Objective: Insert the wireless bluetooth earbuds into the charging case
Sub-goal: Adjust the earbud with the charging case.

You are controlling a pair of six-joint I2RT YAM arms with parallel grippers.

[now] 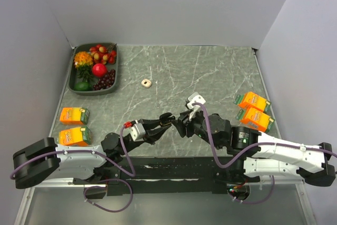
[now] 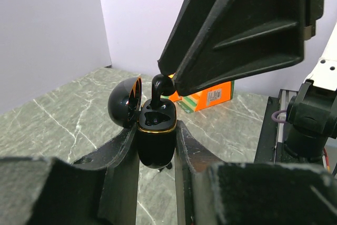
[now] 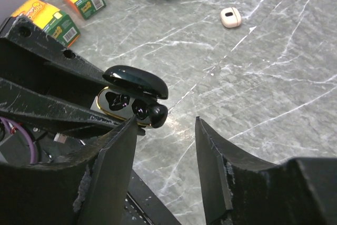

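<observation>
My left gripper [image 2: 157, 130] is shut on the charging case [image 2: 156, 140], a glossy black box with a gold rim, held above the table with its lid [image 3: 136, 80] open. One black earbud [image 3: 152, 113] sits partly in the case's right slot, its stem [image 2: 158, 85] standing up out of it. The left slot [image 3: 117, 99] looks hollow. My right gripper [image 3: 166, 125] is open just above the case, with one finger [image 2: 237, 30] touching or almost touching the stem top. The second earbud cannot be told; a small dark piece [image 2: 169, 166] shows under the case. Both grippers meet at the table's front middle [image 1: 176, 118].
Two orange cartons [image 1: 73, 125] stand at the left, and two more [image 1: 255, 110] at the right. A grey tray [image 1: 113, 72] of fruit is at the back left. A beige ring-shaped object [image 1: 146, 83] lies mid-table and also shows in the right wrist view [image 3: 230, 17].
</observation>
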